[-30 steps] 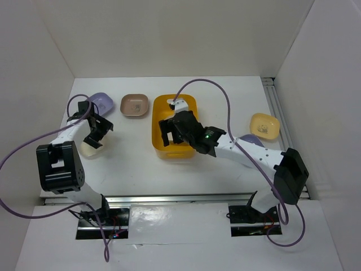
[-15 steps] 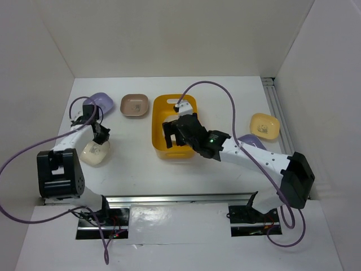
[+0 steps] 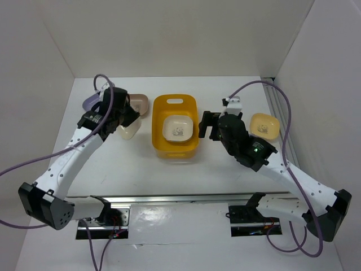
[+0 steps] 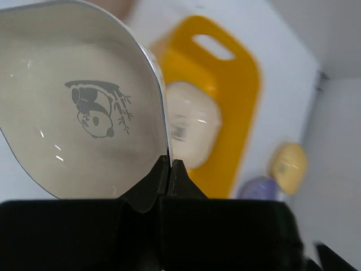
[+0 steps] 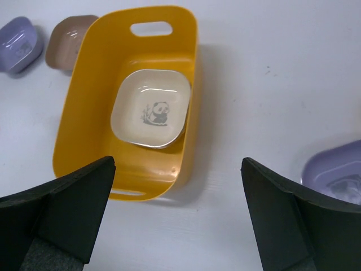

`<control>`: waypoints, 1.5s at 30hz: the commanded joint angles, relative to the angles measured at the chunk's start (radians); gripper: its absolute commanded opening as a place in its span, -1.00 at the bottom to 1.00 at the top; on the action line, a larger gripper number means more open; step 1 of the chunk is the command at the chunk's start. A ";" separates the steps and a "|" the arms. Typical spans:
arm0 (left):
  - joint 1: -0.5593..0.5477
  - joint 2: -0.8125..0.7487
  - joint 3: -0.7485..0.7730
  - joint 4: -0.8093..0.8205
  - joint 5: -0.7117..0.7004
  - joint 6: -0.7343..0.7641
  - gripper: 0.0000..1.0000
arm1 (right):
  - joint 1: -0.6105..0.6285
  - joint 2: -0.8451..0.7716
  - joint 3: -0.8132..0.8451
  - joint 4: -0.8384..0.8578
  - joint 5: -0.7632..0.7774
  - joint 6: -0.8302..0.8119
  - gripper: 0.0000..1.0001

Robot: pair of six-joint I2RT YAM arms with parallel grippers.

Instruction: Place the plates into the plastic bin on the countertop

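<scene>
My left gripper (image 4: 170, 164) is shut on the rim of a cream plate (image 4: 84, 113) with a panda picture. It holds the plate (image 3: 130, 131) above the countertop (image 3: 113, 164), just left of the orange-yellow plastic bin (image 3: 159, 148). A second cream plate (image 5: 151, 108) lies flat inside the bin (image 5: 79, 96). My right gripper (image 5: 177, 164) is open and holds nothing. It hovers (image 3: 207, 125) beside the bin's right wall. A lavender plate (image 5: 20, 36) and a brown-pink plate (image 5: 65, 39) sit behind the bin to the left.
A yellow plate (image 3: 264, 125) lies on the countertop at the right. Another lavender plate (image 5: 335, 175) sits near it, under my right arm. White walls enclose the back and both sides. A metal rail (image 3: 279, 107) runs along the right edge.
The left gripper shut on the cream plate, lifted it and carried it back and right toward the bin. The right gripper drew out of the bin to the right, uncovering a cream plate inside.
</scene>
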 commanded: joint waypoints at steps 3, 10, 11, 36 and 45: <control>-0.139 0.064 0.245 0.034 0.044 -0.128 -1.00 | -0.060 -0.038 -0.013 -0.100 0.041 0.033 1.00; -0.251 0.179 0.250 0.185 0.022 -0.379 -1.00 | -0.176 -0.079 -0.073 -0.149 0.118 0.116 1.00; -0.264 0.192 0.239 0.227 -0.002 -0.405 -1.00 | -0.190 -0.093 -0.082 -0.149 0.108 0.116 1.00; -0.359 0.583 0.451 0.167 -0.107 -0.627 0.03 | -0.418 -0.056 -0.226 -0.031 -0.165 0.077 1.00; -0.359 0.549 0.406 0.158 -0.128 -0.627 0.41 | -0.506 -0.036 -0.248 -0.019 -0.255 0.067 1.00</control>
